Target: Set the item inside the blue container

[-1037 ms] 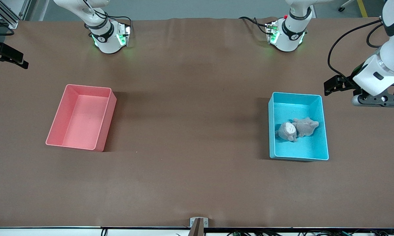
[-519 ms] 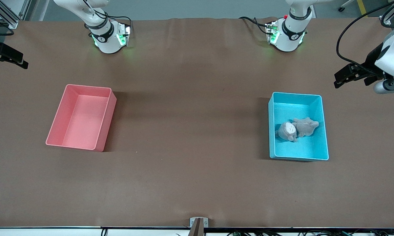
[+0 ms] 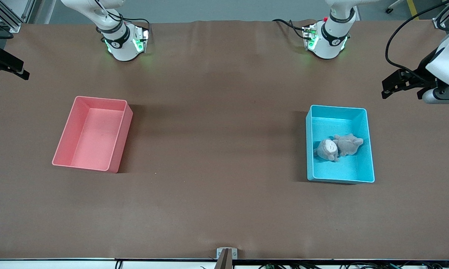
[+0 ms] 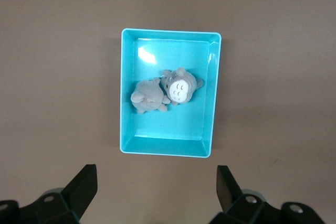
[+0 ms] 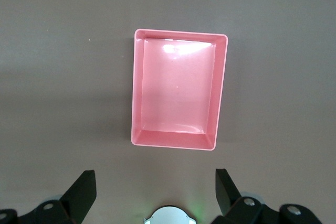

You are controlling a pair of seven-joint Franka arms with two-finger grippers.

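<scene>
Left gripper (image 4: 155, 192) lifted away from beside the bright cyan-blue rectangular plastic bin (image 3: 370, 164), risen and drawn toward the left arm's end of the table over the last second, most of that in the first half; since then only a slight further shift. Now up in the air over bare brown table covering (image 3: 217, 112) at that end, fingers (image 4: 84, 184) spread wide, nothing between them. Right arm's black wrist part (image 3: 5, 63) at the other end nudged slightly.
</scene>
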